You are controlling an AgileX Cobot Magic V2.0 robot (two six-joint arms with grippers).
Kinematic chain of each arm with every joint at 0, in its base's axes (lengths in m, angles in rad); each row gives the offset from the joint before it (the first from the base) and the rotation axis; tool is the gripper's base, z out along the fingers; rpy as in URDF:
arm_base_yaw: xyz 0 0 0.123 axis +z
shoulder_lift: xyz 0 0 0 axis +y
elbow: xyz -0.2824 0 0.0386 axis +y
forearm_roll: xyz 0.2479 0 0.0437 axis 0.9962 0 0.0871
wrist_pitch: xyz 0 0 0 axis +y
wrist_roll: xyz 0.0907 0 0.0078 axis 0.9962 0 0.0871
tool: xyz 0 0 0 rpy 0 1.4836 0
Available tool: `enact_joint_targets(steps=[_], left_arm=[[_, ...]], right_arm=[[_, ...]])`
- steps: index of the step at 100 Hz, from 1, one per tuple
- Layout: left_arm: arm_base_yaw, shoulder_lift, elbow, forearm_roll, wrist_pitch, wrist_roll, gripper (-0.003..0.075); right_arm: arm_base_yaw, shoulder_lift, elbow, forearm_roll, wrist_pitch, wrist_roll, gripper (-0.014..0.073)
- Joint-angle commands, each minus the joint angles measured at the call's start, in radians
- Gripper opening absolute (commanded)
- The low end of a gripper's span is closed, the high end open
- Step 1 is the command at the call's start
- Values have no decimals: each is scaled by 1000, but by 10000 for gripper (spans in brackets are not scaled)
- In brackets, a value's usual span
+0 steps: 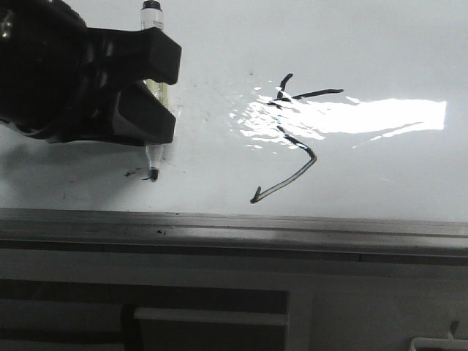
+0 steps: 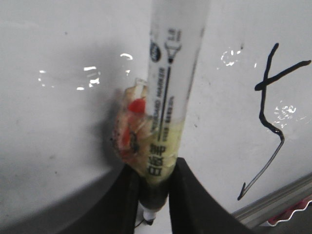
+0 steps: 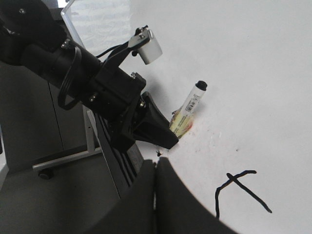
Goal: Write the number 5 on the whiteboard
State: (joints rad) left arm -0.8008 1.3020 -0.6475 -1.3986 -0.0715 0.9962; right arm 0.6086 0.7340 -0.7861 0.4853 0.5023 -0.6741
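Note:
The whiteboard (image 1: 380, 44) is glossy white with a grey frame edge along its near side. A crude black number 5 (image 1: 296, 142) is drawn near its middle; it also shows in the left wrist view (image 2: 268, 117) and partly in the right wrist view (image 3: 234, 187). My left gripper (image 1: 150, 110) is shut on a clear-barrelled marker (image 2: 168, 92) with yellowed tape. The marker tip (image 1: 153, 174) rests on the board beside a small dark smudge, left of the 5. My right gripper (image 3: 156, 168) is shut and empty, above the board's edge.
Bright glare (image 1: 351, 117) lies across the top of the 5. The grey frame rail (image 1: 234, 230) runs along the board's near edge, with a grey cabinet front (image 1: 212, 314) below. The left arm (image 3: 58, 63) and its stand show in the right wrist view.

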Motion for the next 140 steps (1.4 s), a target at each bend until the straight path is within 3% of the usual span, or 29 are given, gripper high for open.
enact_joint_targets(steps=[1, 33, 56, 77, 84, 140], left_arm=[[10, 20, -18, -10, -98, -10, -9], [12, 20, -18, -73, -135, -10, 249], [12, 20, -18, -73, -146, -10, 274], [12, 19, -18, -75, -150, -10, 503], [12, 14, -18, -75, -150, -10, 540], [12, -219, -18, -28, -250, -8, 546]], right_arm=[[-8, -5, -24, 27, -70, 1, -62], [-8, -5, -24, 29, -72, 1, -62], [-8, -5, -24, 29, -72, 1, -62], [-8, -5, -24, 29, -74, 1, -62], [-8, -5, -24, 29, -81, 1, -62], [-8, -50, -24, 29, -96, 1, -62]])
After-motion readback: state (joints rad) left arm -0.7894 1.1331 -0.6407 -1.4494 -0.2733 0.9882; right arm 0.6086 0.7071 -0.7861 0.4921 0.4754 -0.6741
